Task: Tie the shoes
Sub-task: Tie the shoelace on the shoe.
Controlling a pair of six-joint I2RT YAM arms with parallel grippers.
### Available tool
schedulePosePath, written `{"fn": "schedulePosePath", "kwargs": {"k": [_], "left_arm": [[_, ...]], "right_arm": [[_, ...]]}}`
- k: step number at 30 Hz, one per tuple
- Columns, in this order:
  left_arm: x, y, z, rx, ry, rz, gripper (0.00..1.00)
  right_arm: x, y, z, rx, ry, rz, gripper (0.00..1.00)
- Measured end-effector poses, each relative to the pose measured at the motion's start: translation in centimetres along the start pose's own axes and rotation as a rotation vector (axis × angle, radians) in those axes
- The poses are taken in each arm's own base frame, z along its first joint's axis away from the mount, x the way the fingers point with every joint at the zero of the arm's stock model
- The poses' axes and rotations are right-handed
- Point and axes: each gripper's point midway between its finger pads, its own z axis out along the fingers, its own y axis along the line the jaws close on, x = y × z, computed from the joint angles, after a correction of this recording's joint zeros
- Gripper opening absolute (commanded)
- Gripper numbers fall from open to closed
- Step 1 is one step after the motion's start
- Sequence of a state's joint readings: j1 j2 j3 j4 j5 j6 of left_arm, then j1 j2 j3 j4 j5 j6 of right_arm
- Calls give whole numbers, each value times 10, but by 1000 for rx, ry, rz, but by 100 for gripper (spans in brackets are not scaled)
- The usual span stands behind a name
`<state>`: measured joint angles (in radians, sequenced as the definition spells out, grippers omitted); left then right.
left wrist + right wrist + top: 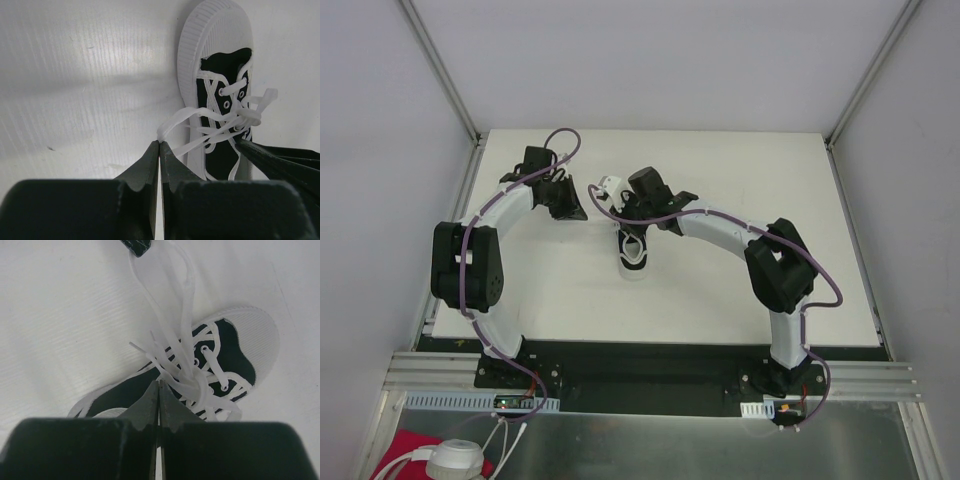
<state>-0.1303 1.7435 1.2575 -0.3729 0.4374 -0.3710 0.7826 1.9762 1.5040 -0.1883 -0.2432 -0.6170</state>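
Observation:
The shoe (633, 258) is a small black sneaker with a white sole, lying in the middle of the white table. Its toe (215, 30) points away in the left wrist view. My left gripper (159, 142) is shut on a white lace loop (175, 120) drawn out sideways to the shoe's left. My right gripper (159, 382) stands over the tongue, its jaws pressed together just beside the lace tangle (192, 375). A long doubled lace (186, 300) runs from the tangle up to the left gripper's tip (137, 246). The right fingers (280, 160) show beside the shoe.
Both arms arch over the white table (740, 300), meeting near its centre. Grey walls close in the left, right and back. A black base rail (640, 360) runs along the near edge. A red cloth (410, 445) and a white object (455, 462) lie below it.

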Motion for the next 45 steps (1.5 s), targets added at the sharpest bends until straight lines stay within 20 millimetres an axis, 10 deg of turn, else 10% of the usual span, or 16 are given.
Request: {"fn": "schedulePosePath", "kwargs": {"k": [7, 13, 26, 38, 45], "left_arm": [[0, 0, 0, 0, 0, 0, 0], [0, 0, 0, 0, 0, 0, 0], [0, 0, 0, 0, 0, 0, 0], [0, 0, 0, 0, 0, 0, 0], [0, 0, 0, 0, 0, 0, 0]], "right_arm": [[-2, 6, 0, -31, -12, 15, 1], [-10, 10, 1, -50, -44, 54, 36], [-8, 0, 12, 0, -36, 71, 49], [0, -1, 24, 25, -12, 54, 1], [-1, -1, 24, 23, -18, 59, 1]]}}
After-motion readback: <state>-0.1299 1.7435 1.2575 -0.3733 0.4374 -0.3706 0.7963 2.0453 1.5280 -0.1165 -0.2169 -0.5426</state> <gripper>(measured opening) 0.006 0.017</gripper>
